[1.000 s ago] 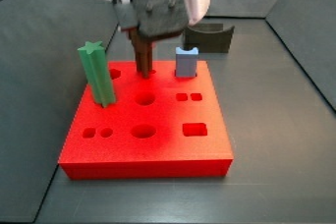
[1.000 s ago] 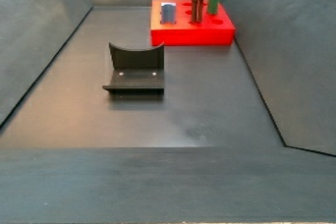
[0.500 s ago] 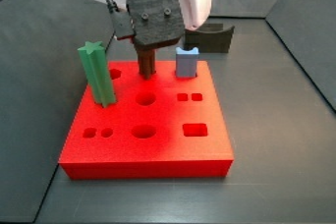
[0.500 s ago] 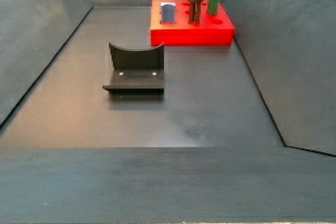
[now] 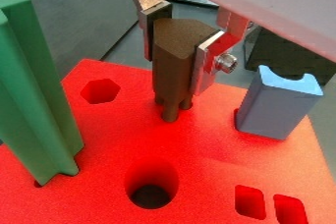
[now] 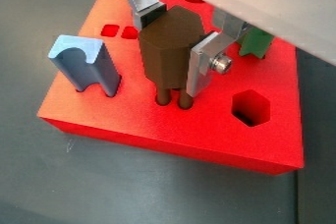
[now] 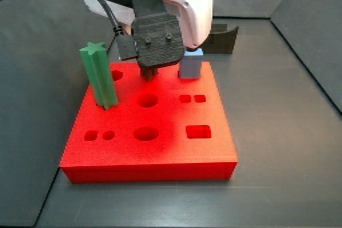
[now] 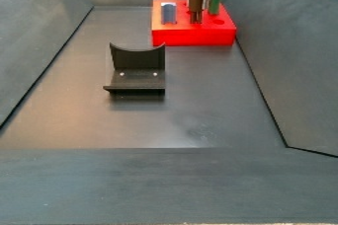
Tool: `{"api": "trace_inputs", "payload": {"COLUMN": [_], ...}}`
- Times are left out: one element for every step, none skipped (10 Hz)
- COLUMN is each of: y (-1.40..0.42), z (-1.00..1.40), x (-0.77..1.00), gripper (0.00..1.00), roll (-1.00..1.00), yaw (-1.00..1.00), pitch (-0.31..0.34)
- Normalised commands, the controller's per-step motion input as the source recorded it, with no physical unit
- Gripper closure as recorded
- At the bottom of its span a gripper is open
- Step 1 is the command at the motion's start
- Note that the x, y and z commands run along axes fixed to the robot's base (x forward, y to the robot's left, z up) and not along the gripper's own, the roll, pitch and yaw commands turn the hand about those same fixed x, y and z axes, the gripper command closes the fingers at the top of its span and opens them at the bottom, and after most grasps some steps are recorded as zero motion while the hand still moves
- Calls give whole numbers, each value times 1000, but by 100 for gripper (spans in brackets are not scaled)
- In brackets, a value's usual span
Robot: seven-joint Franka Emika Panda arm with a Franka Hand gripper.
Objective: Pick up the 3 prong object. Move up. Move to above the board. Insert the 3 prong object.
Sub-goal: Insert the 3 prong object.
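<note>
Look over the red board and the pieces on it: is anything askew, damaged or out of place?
Nothing stands out. The 3 prong object stands upright in the board, the gripper around its top. The green post and blue block stand straight.

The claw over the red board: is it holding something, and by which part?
Yes. The claw grips the brown peg by its blocky upper body, one finger on each side; its prongs meet the red board.
</note>
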Motion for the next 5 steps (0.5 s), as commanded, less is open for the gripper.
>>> {"api": "trace_inputs", "payload": {"y": [0, 0, 0, 0, 0], "z": [0, 0, 0, 0, 0], "x": [-66, 6, 0, 0, 0], "gripper": [100, 100, 100, 100, 100], "roll": [4, 0, 4, 11, 0], "yaw": [-37, 0, 0, 0, 0], "pitch": [-56, 23, 0, 0, 0]}}
